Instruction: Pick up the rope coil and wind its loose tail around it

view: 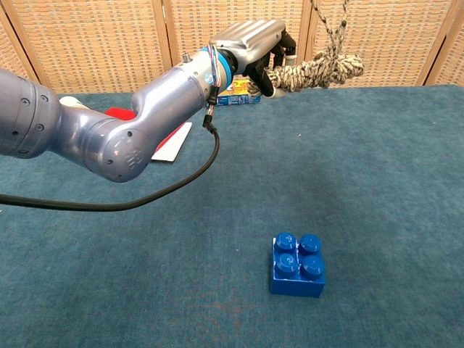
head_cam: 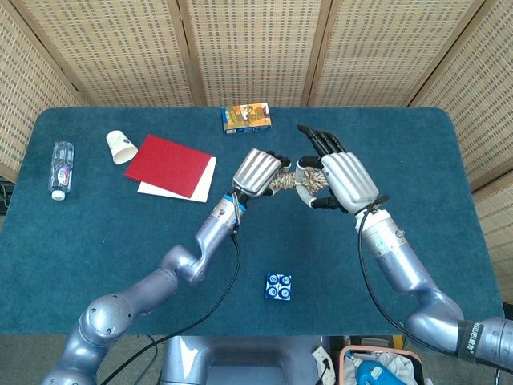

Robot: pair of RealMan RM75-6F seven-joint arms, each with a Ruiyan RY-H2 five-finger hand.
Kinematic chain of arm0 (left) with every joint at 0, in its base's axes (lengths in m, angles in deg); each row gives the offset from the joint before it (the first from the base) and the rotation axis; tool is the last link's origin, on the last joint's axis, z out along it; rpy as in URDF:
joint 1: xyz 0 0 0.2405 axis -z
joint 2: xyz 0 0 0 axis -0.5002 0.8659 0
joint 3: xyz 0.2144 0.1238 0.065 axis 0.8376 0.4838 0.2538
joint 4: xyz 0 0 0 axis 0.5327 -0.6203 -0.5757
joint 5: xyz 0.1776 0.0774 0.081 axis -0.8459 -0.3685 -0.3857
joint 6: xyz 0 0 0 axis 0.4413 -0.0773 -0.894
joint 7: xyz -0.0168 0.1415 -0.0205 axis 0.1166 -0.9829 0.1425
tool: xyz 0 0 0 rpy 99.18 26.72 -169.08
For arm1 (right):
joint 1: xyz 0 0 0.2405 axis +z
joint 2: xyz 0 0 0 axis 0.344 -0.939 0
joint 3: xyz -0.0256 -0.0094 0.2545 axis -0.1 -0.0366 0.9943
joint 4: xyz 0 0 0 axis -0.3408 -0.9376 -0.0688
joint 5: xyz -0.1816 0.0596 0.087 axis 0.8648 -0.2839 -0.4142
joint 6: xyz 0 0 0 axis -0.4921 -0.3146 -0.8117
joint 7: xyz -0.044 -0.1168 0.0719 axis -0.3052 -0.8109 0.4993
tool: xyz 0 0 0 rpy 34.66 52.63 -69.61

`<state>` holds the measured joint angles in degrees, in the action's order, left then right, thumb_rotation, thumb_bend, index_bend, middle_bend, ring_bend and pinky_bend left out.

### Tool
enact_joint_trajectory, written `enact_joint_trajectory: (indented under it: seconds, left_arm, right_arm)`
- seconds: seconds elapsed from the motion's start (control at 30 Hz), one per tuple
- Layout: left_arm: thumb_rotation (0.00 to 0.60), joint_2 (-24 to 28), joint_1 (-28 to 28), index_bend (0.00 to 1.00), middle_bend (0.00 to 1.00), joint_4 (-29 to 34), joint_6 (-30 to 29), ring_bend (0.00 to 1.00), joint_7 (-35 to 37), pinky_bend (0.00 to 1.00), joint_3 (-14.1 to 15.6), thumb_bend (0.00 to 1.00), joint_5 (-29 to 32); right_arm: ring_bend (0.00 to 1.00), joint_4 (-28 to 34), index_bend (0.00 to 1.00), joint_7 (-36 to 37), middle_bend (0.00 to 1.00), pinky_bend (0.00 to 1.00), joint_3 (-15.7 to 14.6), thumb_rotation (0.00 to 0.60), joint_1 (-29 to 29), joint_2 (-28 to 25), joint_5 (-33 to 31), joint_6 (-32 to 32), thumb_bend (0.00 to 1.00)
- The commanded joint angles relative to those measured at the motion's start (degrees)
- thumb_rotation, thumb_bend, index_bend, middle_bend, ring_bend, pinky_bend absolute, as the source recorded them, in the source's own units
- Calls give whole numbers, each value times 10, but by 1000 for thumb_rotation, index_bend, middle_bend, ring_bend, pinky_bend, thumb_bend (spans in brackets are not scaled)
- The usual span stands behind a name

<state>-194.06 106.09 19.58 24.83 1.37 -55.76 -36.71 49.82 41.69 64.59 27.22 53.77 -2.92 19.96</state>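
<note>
My left hand [head_cam: 258,170] grips one end of the speckled rope coil [head_cam: 285,183] and holds it in the air above the middle of the blue table. In the chest view the left hand [view: 257,40] holds the rope coil [view: 319,72] level, with the loose tail [view: 330,22] rising from its far end out of the top of the frame. My right hand [head_cam: 341,178] is well above the coil's other end, with the tail pinched in it, long fingers pointing away. The chest view does not show the right hand.
A blue toy brick [head_cam: 278,286] sits near the table's front, seen as the brick [view: 297,264] in the chest view. A red booklet [head_cam: 170,164] on white paper, a paper cup [head_cam: 120,146] and a water bottle [head_cam: 61,169] lie left. A snack box [head_cam: 246,118] is at the back.
</note>
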Motion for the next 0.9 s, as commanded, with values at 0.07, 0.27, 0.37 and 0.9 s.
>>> enact_joint_trajectory:
  seconds: [0.07,0.27,0.37,0.9]
  left_arm:
    - [600,15,-5,849,629,7,-6,566,20,685,28,767,-31]
    - [600,43,-13,849,629,25,-5,566,68,685,60,754,-69]
    - [600,52,-16,849,629,28,-5,566,87,685,70,747,-81]
    - [600,104,-28,849,631,57,-37,566,239,685,113,732,-143]
  right_arm:
    - [0,-38,709,-48,4,0,5,600,45,-6,-35,40,451]
    - [0,-99,709,-103,4,0,-8,600,82,2,-38,53,451]
    - [0,-126,709,-120,4,0,-17,600,88,12,-29,46,445]
    - [0,-247,709,-56,4,0,-48,600,88,48,-7,101,406]
